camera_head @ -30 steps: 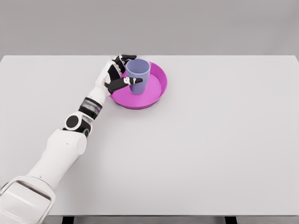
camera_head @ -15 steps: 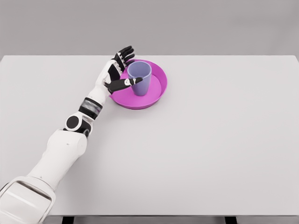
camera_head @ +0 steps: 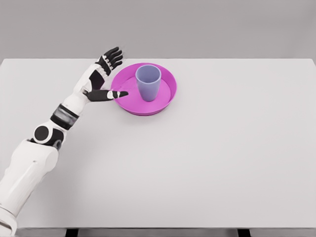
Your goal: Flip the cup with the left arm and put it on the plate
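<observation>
cup (camera_head: 148, 82) upright inside plate (camera_head: 163, 101), mouth up | plate on table (camera_head: 222, 163), near far edge, left of the table's middle | left hand (camera_head: 101, 79) just left of plate, apart from cup, fingers spread | thumb tip over plate's left rim | arm from near-left corner

- I see only the cup (camera_head: 148, 82), upright on the magenta plate (camera_head: 165, 101), standing as an obstacle.
- My left hand (camera_head: 98, 79) sits just beside the plate's left rim, fingers spread.
- The table (camera_head: 222, 158) offers free passage rightward and forward.
</observation>
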`<action>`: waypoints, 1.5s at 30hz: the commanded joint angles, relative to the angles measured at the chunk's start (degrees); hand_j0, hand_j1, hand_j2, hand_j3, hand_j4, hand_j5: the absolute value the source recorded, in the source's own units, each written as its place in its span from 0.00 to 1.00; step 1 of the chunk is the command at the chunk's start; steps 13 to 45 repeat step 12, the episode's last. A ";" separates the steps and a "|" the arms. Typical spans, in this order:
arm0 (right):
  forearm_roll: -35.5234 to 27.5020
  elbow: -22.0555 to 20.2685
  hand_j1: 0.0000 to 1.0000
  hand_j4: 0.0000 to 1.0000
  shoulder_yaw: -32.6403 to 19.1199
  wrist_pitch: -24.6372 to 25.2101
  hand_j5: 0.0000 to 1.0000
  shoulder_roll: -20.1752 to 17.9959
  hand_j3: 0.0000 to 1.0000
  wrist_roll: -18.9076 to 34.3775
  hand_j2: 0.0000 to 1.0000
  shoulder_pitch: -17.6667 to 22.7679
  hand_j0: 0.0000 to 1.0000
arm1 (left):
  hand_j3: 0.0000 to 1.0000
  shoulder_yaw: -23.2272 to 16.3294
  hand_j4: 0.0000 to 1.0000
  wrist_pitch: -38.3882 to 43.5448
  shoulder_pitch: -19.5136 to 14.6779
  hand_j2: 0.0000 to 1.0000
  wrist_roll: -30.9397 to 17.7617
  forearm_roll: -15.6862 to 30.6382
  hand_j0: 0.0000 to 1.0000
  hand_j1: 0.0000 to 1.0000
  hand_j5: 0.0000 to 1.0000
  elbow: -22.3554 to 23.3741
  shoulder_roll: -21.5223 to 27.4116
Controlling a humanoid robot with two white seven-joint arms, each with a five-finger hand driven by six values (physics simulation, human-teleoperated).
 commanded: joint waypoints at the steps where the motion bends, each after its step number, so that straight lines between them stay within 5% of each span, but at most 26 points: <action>1: 0.08 0.02 1.00 1.00 0.01 0.00 1.00 0.00 1.00 0.01 1.00 0.00 1.00 | 1.00 -3.18 1.00 0.02 0.00 1.00 -1.65 -0.71 1.00 1.00 1.00 -6.44 10.74; 5: 0.08 0.02 1.00 1.00 0.01 0.00 1.00 0.00 1.00 0.01 1.00 0.00 1.00 | 1.00 -4.94 1.00 0.02 4.66 1.00 -2.09 -4.83 1.00 1.00 1.00 -13.74 24.37; 9: 0.08 0.02 1.00 1.00 0.01 0.00 1.00 0.00 1.00 0.01 1.00 0.00 1.00 | 1.00 -4.94 1.00 0.02 7.30 1.00 -1.73 -8.53 1.00 1.00 1.00 -15.15 30.00; 45: 0.08 0.02 1.00 1.00 0.01 0.00 1.00 0.00 1.00 0.01 1.00 0.00 1.00 | 1.00 -4.76 1.00 0.02 8.26 1.00 -1.56 -8.53 1.00 1.00 1.00 -15.06 30.18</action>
